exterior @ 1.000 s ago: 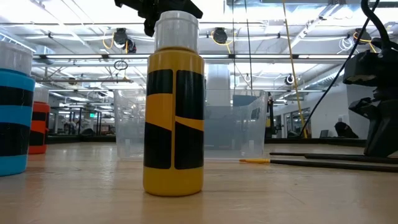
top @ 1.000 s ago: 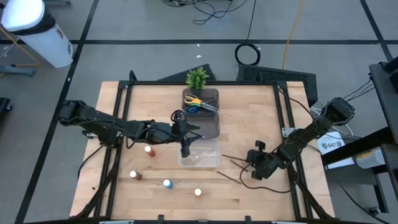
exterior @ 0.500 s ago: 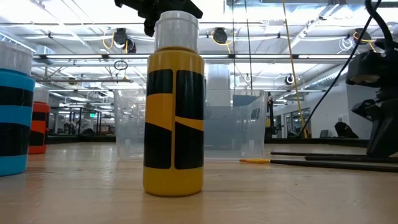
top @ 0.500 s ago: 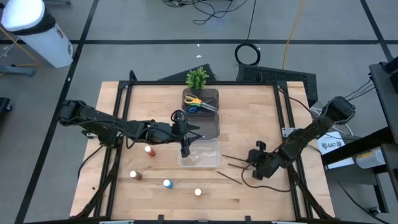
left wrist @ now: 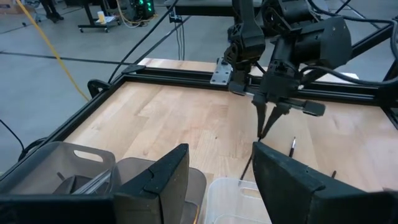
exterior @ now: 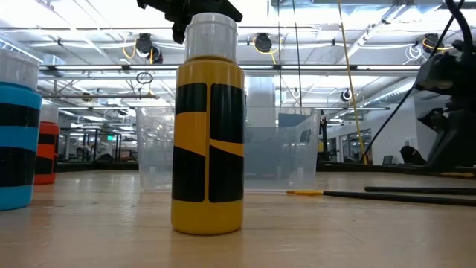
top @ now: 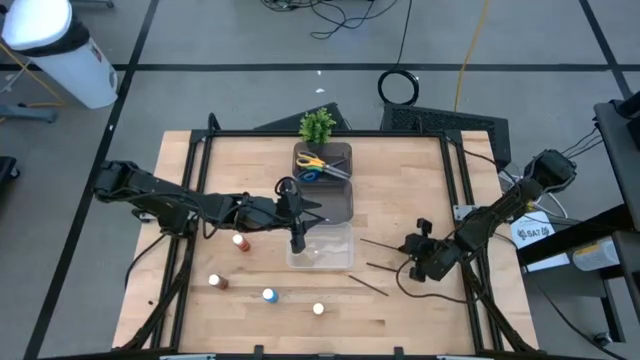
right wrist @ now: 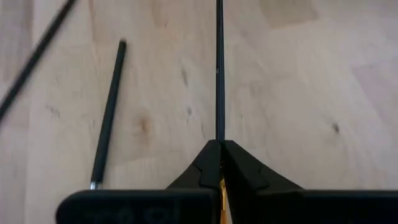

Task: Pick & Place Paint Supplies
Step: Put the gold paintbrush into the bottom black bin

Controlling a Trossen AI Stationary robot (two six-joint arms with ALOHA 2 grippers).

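Observation:
My right gripper (top: pixel 413 252) is at the table's right, shut on a thin dark paintbrush (top: pixel 384 245) that points toward the clear bin (top: pixel 321 247). Two more brushes (top: pixel 383 267) (top: pixel 368 285) lie flat on the wood beside it. My left gripper (top: pixel 298 236) hovers open and empty over the clear bin's left rim. Four small bottles stand on their bases near the front: red (top: pixel 239 241), brown (top: pixel 214 281), blue (top: pixel 268 295) and yellow (top: pixel 318 309). Scissors with yellow (top: pixel 311 160) and blue (top: pixel 310 174) handles lie in the dark bin (top: pixel 335 203). My right gripper pinches the paintbrush's shaft (right wrist: pixel 219 134) between its two fingertips (right wrist: pixel 239 163), at one end of the brush. The fingers lie along the brush, which runs straight out ahead of them toward the table's left. Whether its free end touches the wood, I cannot tell.
A small green potted plant (top: pixel 317 125) stands behind the dark bin at the far edge. A dark metal frame (top: pixel 455 165) runs round the tabletop. In the low view the yellow-bodied bottle (exterior: pixel 207 126) stands closest, with the clear bin (exterior: pixel 227 158) behind it.
My right gripper, shut on the paintbrush, has risen a little and gone toward the table's left. The held brush has moved with it, away from the two brushes that stay on the wood. My left arm has kept still.

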